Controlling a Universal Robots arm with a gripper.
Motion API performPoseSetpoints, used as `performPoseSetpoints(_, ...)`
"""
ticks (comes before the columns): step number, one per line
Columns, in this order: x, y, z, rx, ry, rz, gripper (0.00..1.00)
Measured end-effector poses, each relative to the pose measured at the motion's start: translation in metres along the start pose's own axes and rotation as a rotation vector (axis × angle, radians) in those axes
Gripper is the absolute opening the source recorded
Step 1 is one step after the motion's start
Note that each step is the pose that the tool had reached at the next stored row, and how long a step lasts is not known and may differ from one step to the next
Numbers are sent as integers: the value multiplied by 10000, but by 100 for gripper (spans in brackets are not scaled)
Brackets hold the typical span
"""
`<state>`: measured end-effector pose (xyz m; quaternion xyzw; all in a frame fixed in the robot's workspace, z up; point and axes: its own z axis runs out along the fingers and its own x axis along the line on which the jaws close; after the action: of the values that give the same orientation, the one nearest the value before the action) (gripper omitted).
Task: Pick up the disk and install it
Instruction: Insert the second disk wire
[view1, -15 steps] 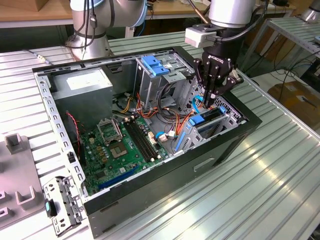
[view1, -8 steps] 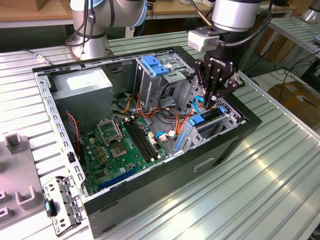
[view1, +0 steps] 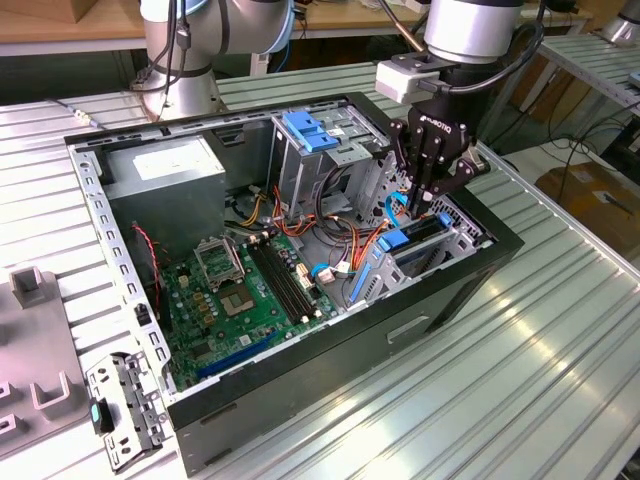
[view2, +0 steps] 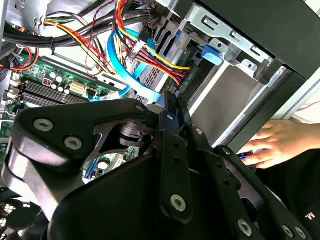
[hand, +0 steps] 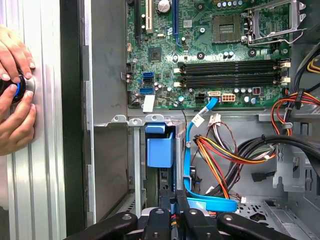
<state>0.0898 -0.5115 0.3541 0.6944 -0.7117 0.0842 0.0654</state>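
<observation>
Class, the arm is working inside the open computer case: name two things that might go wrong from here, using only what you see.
1. The gripper hangs among loose cables beside the disk; it might snag one.
2. A person's hand rests beside the case, where the arm might strike it.

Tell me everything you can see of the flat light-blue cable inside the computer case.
The flat light-blue cable looks like smooth plastic and carries a white tag. One end reaches the edge of the motherboard. From there it runs beside the orange and yellow wires, then bends sharply close to the gripper.
</observation>
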Motion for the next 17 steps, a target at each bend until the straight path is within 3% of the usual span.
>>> performPoseSetpoints(4, 1, 0, 0, 0, -3, 0, 16)
performPoseSetpoints(6, 10, 5, 3, 15, -92, 5, 16)
performPoseSetpoints(7, 20, 9, 4, 26, -157, 10, 16)
performPoseSetpoints(8, 46, 15, 10, 44, -319, 18, 16)
performPoseSetpoints(9, 72, 19, 16, 54, -438, 24, 16)
performPoseSetpoints(12, 147, 29, 34, 99, -722, 44, 16)
performPoseSetpoints(15, 152, 44, 34, 208, -739, 62, 16)
performPoseSetpoints(17, 160, 75, 45, 323, -755, 82, 16)
